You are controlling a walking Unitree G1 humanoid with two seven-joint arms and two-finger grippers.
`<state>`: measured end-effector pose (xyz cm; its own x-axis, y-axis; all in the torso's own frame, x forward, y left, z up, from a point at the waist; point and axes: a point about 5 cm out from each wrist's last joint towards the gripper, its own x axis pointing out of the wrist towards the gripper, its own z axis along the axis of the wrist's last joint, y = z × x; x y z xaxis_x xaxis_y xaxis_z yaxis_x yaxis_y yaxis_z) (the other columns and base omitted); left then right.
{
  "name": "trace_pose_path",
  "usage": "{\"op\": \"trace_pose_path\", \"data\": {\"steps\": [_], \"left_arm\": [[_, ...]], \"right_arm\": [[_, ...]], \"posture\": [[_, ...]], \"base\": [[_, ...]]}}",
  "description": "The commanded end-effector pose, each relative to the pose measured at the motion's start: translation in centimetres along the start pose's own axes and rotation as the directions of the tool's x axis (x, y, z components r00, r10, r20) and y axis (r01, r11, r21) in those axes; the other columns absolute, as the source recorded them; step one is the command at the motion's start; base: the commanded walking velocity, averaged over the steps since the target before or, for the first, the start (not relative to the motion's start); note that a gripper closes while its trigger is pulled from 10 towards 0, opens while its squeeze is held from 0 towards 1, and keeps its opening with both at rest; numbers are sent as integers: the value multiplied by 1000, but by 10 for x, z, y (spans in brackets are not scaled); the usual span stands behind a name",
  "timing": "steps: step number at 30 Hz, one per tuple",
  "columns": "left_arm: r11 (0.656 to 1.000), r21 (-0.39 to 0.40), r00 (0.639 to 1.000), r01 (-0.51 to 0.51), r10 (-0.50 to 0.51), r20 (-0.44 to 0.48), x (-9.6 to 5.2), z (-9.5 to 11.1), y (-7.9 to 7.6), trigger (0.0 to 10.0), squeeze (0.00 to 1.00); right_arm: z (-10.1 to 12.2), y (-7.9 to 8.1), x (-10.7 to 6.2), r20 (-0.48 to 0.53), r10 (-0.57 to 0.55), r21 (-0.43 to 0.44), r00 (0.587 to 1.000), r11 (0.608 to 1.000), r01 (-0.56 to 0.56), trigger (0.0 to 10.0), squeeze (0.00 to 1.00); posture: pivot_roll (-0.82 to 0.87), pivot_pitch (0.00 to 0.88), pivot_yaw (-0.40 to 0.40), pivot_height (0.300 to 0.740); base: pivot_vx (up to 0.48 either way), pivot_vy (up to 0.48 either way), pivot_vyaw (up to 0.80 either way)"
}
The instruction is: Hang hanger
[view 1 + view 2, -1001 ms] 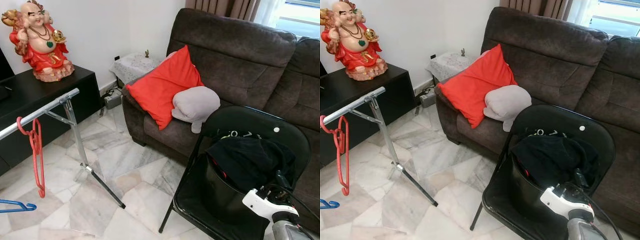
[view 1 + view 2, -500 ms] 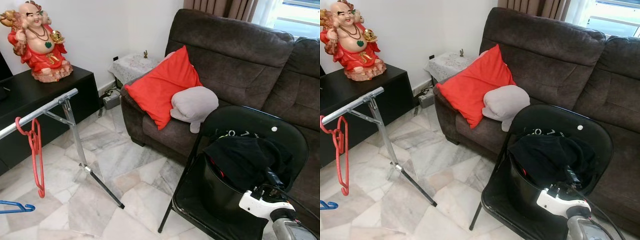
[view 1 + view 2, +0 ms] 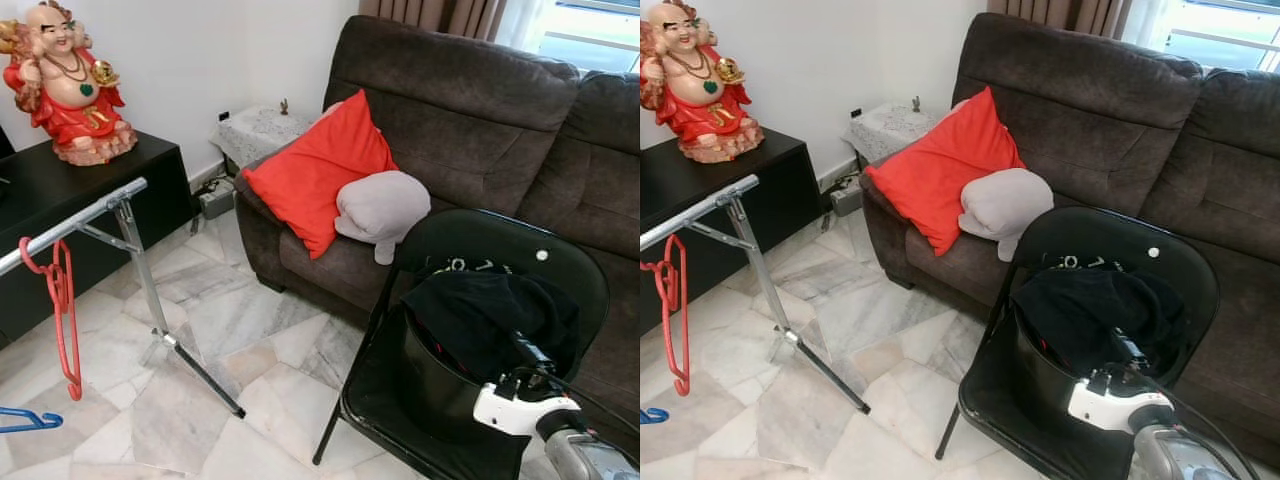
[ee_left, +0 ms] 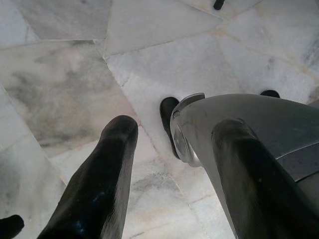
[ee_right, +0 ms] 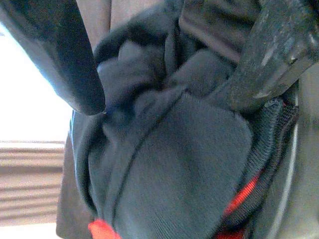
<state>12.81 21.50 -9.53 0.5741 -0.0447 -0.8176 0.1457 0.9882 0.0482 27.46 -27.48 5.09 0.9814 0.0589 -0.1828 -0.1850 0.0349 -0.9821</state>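
Note:
A red hanger (image 3: 62, 315) hangs on the silver rack rail (image 3: 75, 225) at the left. The tip of a blue hanger (image 3: 25, 420) pokes in low at the left, over the floor. A black garment (image 3: 490, 310) with a red edge (image 5: 99, 230) lies bunched in a black basket (image 3: 430, 385) on the black folding chair (image 3: 500, 235). My right gripper (image 5: 169, 84) is open at the garment, its fingers (image 3: 525, 350) spread over the cloth folds. My left gripper (image 4: 174, 128) hangs open, pointing down at the marble floor.
A dark brown sofa (image 3: 470, 110) with a red cushion (image 3: 315, 170) and a grey pillow (image 3: 385, 205) stands behind the chair. A black cabinet (image 3: 60, 190) carries a red figurine (image 3: 65, 85). The rack's slanted leg (image 3: 195, 365) crosses the marble floor.
My right gripper has moved forward, further onto the black garment. The whole picture has shifted a little, so the camera moved; the hangers and rack stay put.

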Motion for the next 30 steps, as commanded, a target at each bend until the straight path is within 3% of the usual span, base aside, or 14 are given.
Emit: {"op": "trace_pose_path", "data": {"steps": [1,11,18,30], "left_arm": [[1000,9,999,6,-6,-38,-1,-7,-3,10000,0],[1000,14,999,4,-3,-41,-1,-7,-1,10000,0],[1000,14,1000,-4,4,-29,-3,-6,9,10000,0],[1000,20,1000,9,-9,-12,-1,-1,3,10000,0]], "right_arm": [[6,-1,2,42,4,-2,999,1000,-4,10000,0],[8,-18,6,59,-101,5,993,995,101,10000,0],[18,-29,6,60,-236,39,970,971,234,10000,0],[26,-6,-3,-34,-188,142,982,971,191,10000,0]], "posture": [[92,53,-9,740],[90,47,-7,740],[93,37,-7,740],[94,30,-6,740]], "base": [[0,0,0],[0,0,0],[0,0,0],[0,0,0]]}}
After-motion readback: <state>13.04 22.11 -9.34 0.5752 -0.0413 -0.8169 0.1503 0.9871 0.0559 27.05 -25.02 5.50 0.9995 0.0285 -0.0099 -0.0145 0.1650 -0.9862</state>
